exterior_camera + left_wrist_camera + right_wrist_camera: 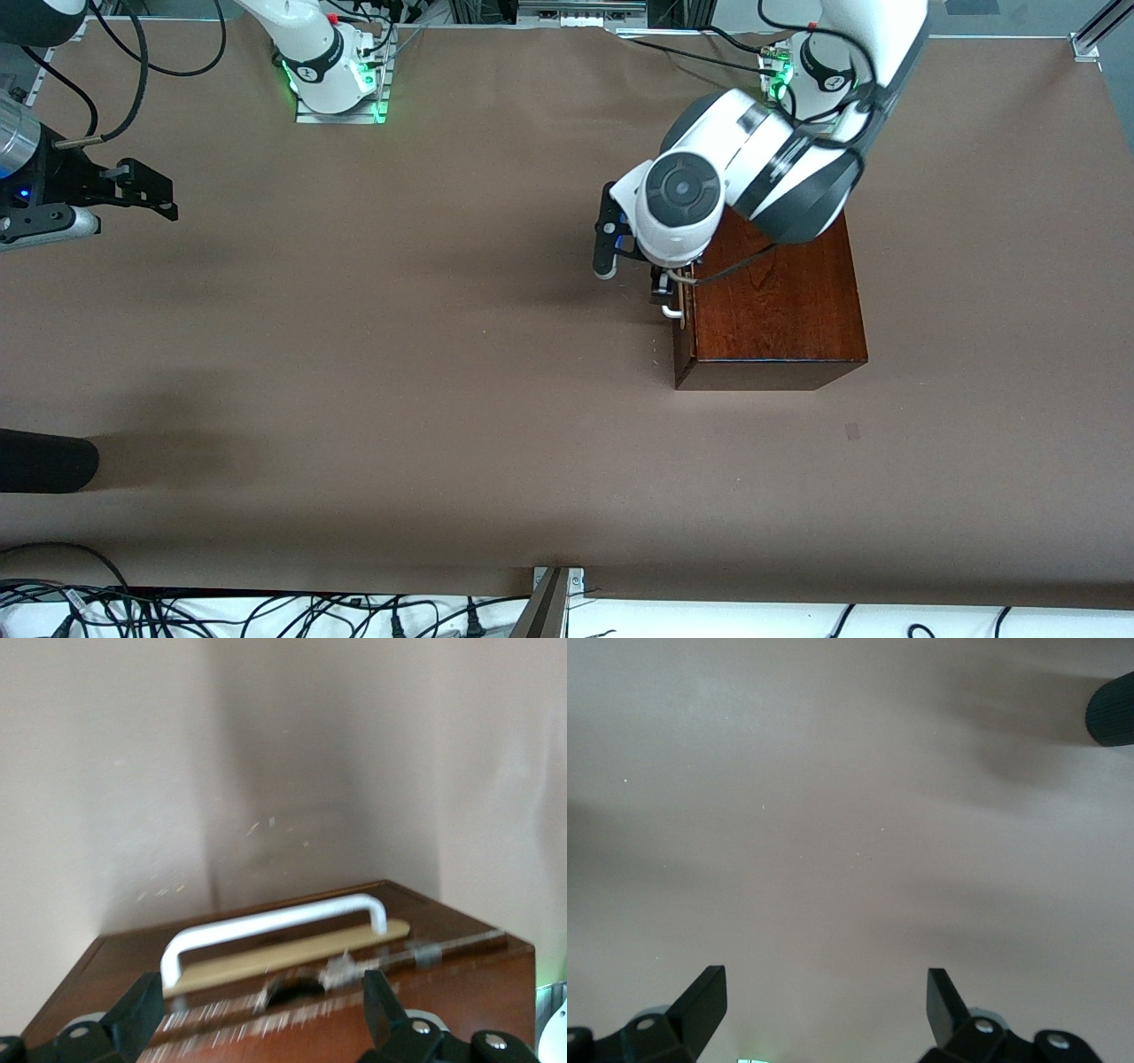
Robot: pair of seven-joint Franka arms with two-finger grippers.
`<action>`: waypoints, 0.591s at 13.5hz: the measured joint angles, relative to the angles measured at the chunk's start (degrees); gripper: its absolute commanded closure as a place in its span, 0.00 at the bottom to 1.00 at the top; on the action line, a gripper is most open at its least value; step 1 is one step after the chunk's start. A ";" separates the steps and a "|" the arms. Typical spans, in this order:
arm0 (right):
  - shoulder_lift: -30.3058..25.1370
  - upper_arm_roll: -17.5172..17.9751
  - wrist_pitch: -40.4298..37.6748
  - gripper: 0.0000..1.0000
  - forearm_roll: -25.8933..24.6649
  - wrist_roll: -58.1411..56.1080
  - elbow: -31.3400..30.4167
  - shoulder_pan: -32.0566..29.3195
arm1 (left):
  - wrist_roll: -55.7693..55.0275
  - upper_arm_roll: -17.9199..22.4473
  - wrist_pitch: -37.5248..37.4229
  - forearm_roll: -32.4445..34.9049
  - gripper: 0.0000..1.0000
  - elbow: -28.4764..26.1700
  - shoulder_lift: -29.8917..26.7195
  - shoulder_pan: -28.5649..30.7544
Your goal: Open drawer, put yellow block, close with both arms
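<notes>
Wooden box (780, 306) of glossy reddish-brown sat right of centre in the front view, on the brown surface (399, 354), toward the left arm's end. Its drawer (292, 952) looked shut or nearly so, with only a thin pale edge showing under the white bar handle (275, 926) in the left wrist view. The left arm reached down from the upper right of the frame, and its left hand (660, 297) hung at the drawer front, right by the handle. That wrist view showed the two black fingers (137, 1014) set apart, one at either end of the handle, gripping nothing. The right arm waited at the upper left edge of the frame, its right hand (146, 190) over bare surface, well apart from the box. Its fingers (704, 997) also stood wide apart, nothing between them. No yellow block showed in any view. A dark rounded object (44, 461) lay at the lower left edge of the front view.
</notes>
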 measured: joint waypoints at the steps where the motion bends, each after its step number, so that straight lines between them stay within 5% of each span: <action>1: 0.00 0.00 0.00 0.00 0.00 0.00 0.00 0.00 | 0.26 0.23 -0.08 0.04 0.00 1.15 -0.67 1.49; 8: 0.00 0.00 0.00 0.00 0.00 0.00 0.00 0.00 | 2.06 2.84 -0.08 3.38 0.00 6.17 -0.43 7.03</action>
